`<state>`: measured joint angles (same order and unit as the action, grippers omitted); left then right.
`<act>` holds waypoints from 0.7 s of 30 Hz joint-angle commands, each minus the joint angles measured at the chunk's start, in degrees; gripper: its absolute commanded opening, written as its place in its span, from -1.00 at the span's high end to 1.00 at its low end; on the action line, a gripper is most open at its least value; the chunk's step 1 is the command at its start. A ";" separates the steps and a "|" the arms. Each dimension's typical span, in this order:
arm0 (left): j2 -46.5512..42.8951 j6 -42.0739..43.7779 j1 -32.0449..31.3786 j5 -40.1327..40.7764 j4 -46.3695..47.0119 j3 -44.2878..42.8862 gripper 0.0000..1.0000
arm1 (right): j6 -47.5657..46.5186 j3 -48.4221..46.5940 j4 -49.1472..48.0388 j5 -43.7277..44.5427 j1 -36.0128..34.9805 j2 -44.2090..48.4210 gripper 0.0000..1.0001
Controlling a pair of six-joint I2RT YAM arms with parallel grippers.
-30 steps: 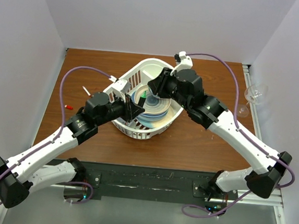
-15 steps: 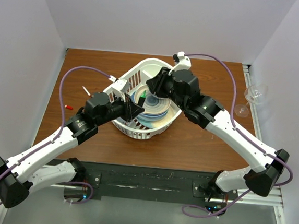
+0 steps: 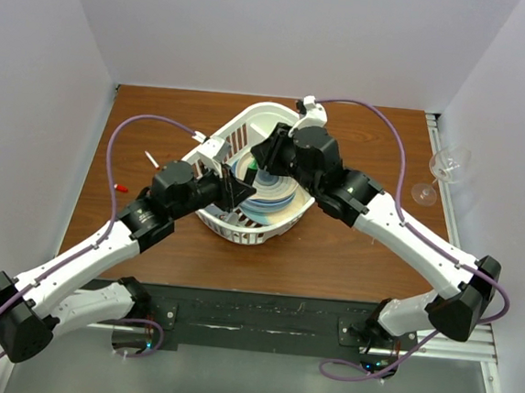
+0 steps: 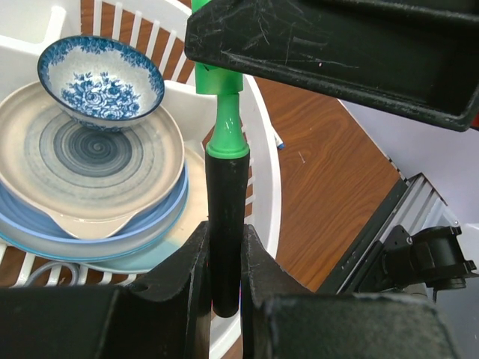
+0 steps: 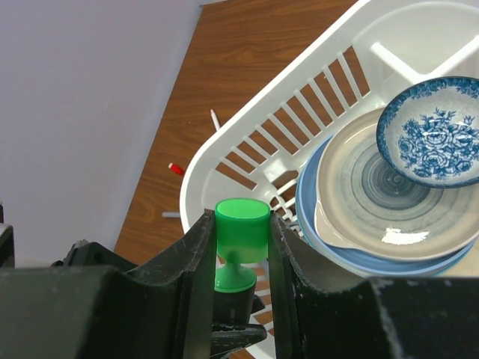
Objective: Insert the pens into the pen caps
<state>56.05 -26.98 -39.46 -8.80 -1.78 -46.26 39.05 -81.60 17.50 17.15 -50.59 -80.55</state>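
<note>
Above the white basket [image 3: 272, 108] my two grippers meet. My left gripper [image 4: 223, 241] is shut on a stubby black marker [image 4: 227, 209], one of the pens, which stands upright with its green end up. My right gripper [image 5: 242, 217] is shut on a bright green pen cap [image 5: 242, 235]. The marker's green neck [image 4: 226, 123] runs into the mouth of the cap [image 4: 215, 78], and its green collar still shows below the cap. A thin white pen [image 3: 151, 158] and a red cap [image 3: 121, 187] lie on the table left of the basket.
The basket holds stacked plates [image 3: 274, 196] and a blue-patterned bowl [image 4: 101, 82]. A wine glass [image 3: 447, 167] stands at the table's right edge. Another small white pen [image 4: 277, 140] lies on the wood beside the basket, and a grey piece [image 5: 171, 215] near the red cap [image 5: 176, 169].
My right arm has shifted left and down with the green cap, bringing it closer onto the marker. The left arm and the marker have stayed put.
</note>
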 commanded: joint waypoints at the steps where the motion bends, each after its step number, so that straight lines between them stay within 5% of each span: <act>1: 0.02 -0.09 -0.18 0.27 3.98 -1.29 1.00 | 2.52 3.11 -2.20 0.52 -1.00 1.98 1.00; 14: 0.37 -2.02 -0.18 4.58 6.44 -1.37 1.00 | 7.62 10.06 -1.93 8.78 -9.35 3.99 1.00; 21: -0.59 -1.93 -0.18 5.19 7.67 -1.29 1.00 | 8.32 11.02 -2.38 3.17 -10.05 5.32 1.00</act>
<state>56.66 -27.94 -40.56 -8.38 -4.14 -46.02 45.06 -72.03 12.51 27.70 -57.45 -76.64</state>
